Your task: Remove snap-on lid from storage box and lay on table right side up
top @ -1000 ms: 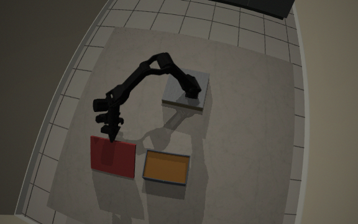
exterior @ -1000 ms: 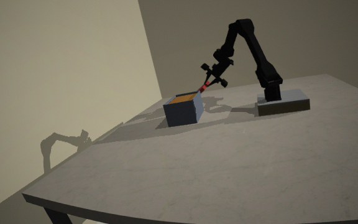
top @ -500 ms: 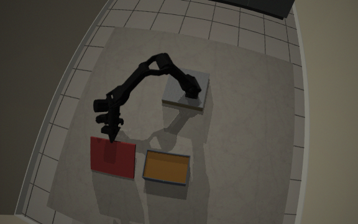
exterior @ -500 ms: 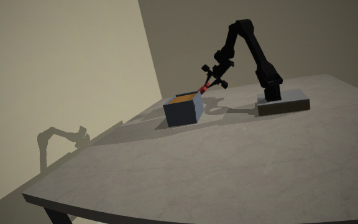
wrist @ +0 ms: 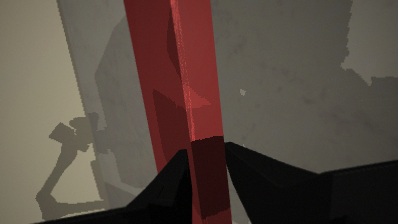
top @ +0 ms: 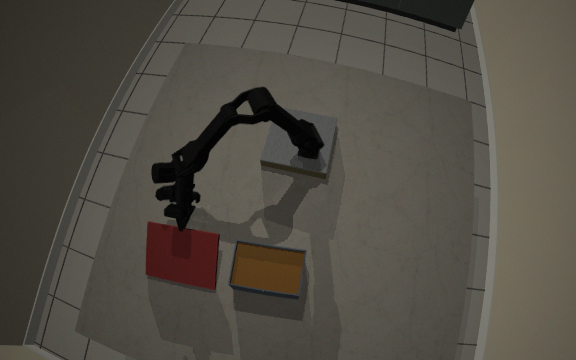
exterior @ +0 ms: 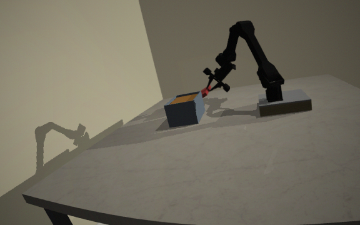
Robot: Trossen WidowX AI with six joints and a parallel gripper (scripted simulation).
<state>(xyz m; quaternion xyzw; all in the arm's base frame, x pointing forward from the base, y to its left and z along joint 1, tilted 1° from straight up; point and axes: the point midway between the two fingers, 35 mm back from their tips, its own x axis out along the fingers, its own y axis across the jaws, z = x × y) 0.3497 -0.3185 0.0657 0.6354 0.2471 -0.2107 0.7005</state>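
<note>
Your claw (top: pixel 181 229) (exterior: pixel 209 90) pinched the red lid (top: pixel 182 256) (exterior: pixel 205 92) (wrist: pixel 202 90) by one edge, beside the open box (top: pixel 268 295) (exterior: pixel 181 115). It seemed light and stiff; that rim was a sound hold, though prone to pivoting.

the pale table (top: pixel 393 200) (exterior: pixel 230 162) (wrist: pixel 300 90) carries an open box (top: pixel 302 274) (exterior: pixel 181 115).

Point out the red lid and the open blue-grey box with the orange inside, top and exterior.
Red flat lid (top: pixel 182 265) (exterior: pixel 205 91) (wrist: pixel 204 85): top, upper face; exterior, visible end; wrist, rim side.
Blue-grey open box (top: pixel 264 291) (exterior: pixel 182 115): top, rim; exterior, side wall.
</note>
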